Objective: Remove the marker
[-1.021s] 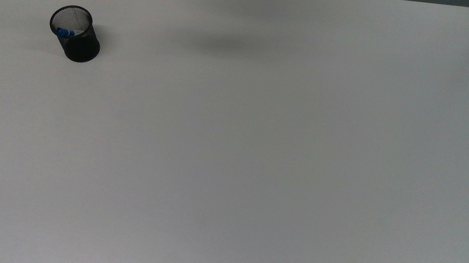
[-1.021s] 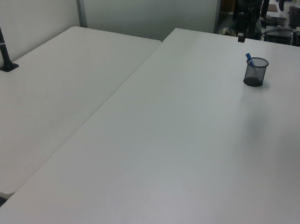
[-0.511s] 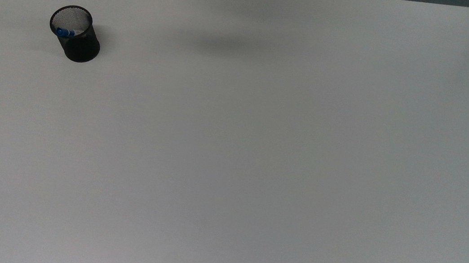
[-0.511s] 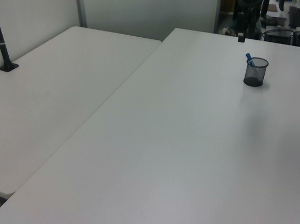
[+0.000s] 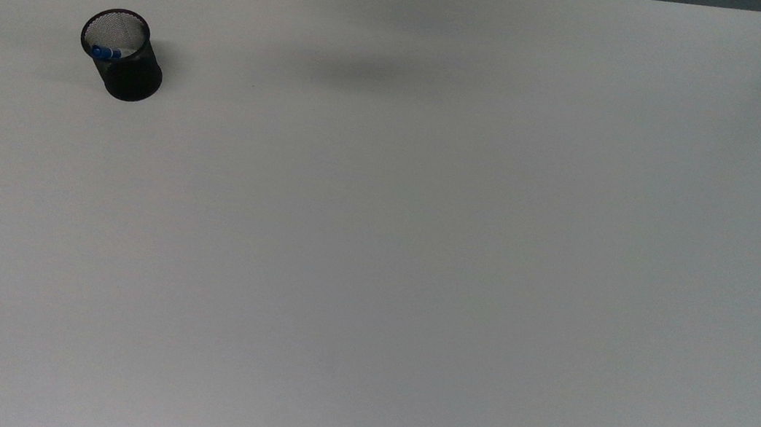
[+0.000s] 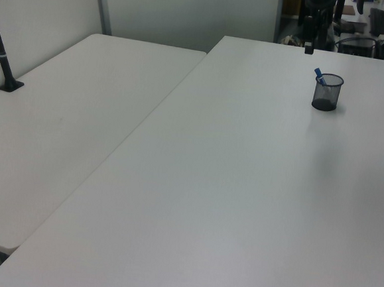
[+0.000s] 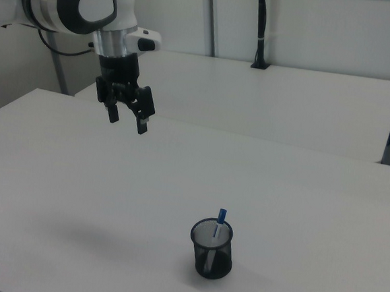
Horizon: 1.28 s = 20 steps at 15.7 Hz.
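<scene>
A wide white tabletop (image 5: 420, 248) fills the room's near side, with a second white table beyond it. The landmark is a black mesh cup (image 5: 123, 57) standing upright on the tabletop.

The marker (image 7: 220, 221) stands inside the cup, leaning against the rim, blue cap upward. Only the cap and a short length of white barrel rise above the rim; the rest shows faintly through the mesh.

The tool (image 7: 127, 116) hangs high above the tabletop, well apart from the cup and away to the right view's left. Its two fingers are spread, with nothing between them.

Handling, as a judgement: the marker is light, rigid and smooth, so a light pinch should do. Take hold on the exposed cap, just above the rim, and draw straight up. The cup looks light too; any sideways drag could tip it or carry it along.
</scene>
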{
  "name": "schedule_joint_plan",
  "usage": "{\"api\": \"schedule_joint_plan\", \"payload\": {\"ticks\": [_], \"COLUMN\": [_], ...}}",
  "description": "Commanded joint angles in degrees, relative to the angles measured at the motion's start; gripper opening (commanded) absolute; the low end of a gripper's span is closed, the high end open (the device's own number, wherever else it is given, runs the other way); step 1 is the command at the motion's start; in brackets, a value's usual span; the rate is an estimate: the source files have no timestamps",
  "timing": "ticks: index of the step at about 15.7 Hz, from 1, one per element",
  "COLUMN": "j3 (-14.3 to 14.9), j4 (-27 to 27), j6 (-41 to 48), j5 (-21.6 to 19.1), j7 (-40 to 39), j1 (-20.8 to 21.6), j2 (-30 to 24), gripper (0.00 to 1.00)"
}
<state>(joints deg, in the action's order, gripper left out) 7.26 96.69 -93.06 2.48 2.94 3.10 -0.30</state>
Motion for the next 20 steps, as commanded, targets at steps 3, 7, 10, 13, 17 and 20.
{"api": "schedule_joint_plan", "payload": {"ticks": [3, 7, 10, 13, 17, 20], "j3": [0.6, 0.6, 0.6, 0.6, 0.6, 0.6], "j4": [0.3, 0.3, 0.3, 0.3, 0.3, 0.3], "j6": [1.8, 2.3, 2.5, 2.5, 2.5, 2.5], "j5": [-0.3, -0.3, -0.2, -0.2, -0.2, -0.2], "j7": [-1.1, -1.1, -1.1, -1.1, -1.1, -1.1], "j1": [0.5, 0.4, 0.4, 0.4, 0.4, 0.4], "j2": [-1.1, -1.1, -1.1, -1.1, -1.1, -1.1], "gripper": [1.00, 1.00, 1.00, 1.00, 1.00, 1.00]}}
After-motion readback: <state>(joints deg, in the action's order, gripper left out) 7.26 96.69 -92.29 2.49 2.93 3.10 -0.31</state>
